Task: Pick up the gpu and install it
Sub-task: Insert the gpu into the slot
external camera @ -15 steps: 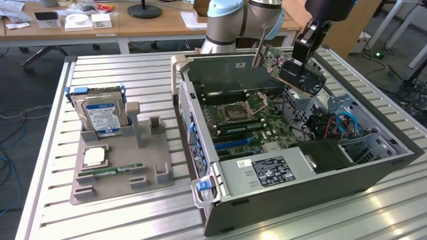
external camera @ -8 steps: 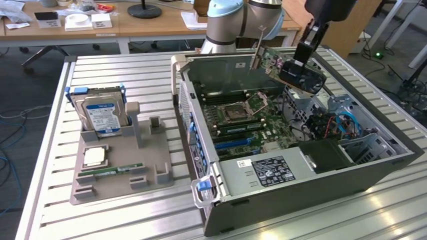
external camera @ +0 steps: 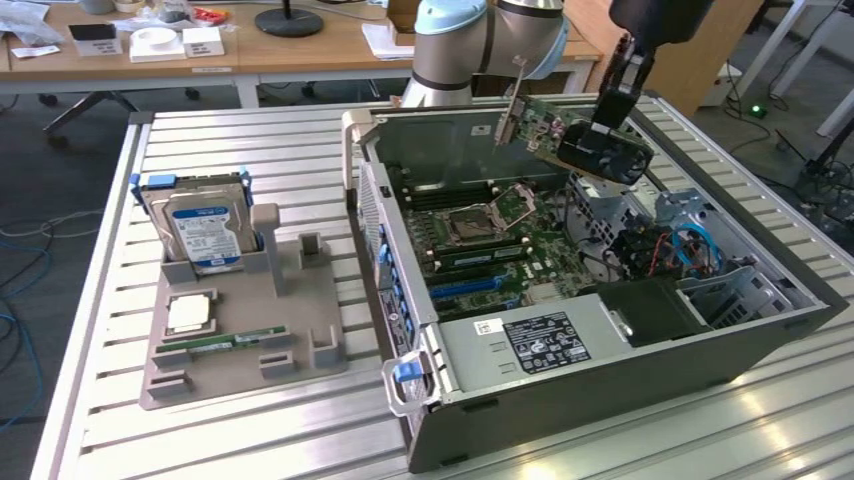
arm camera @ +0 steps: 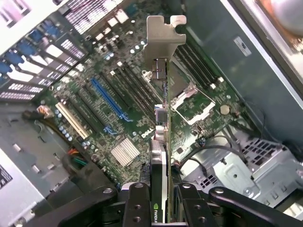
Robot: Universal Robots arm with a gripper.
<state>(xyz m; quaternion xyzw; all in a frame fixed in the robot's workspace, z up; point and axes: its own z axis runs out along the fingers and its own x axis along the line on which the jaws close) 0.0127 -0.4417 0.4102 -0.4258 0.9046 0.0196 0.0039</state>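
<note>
So, the gpu (external camera: 577,138), a flat card with a black cooler shroud, a green board and a long silvery metal bracket (arm camera: 163,33) at one end, is held up in the air over the open grey metal computer case (external camera: 561,400), at roughly 1 o'clock in the exterior view. It's pinched by the black gripper (external camera: 611,118), whose two fingers (arm camera: 137,205) are clamped onto the shroud end, one per face. The pale blue and silver robot arm (external camera: 461,40) is seen rising behind the case at 12 o'clock. Its black wrist section (external camera: 654,30) is angled down from 1 o'clock, so the gripper is pointed into the case from above. The card is carried tilted, with the bracket end out at about 10 o'clock from the gripper, and it's kept clear of the green motherboard (external camera: 494,250) below. From the wrist, the card is seen edge-on. A long blue slot (arm camera: 111,99) is seen to one side of it and the square metal processor socket (arm camera: 191,101) to the other. At 9 o'clock from the case, a grey plastic holder tray (external camera: 314,330) is laid on the slatted aluminium table (external camera: 240,150). A silver hard drive with a blue-white label (external camera: 203,232) is stood upright in it, and a narrow green RAM stick (external camera: 220,343) is laid flat at its 6 o'clock end.
</note>
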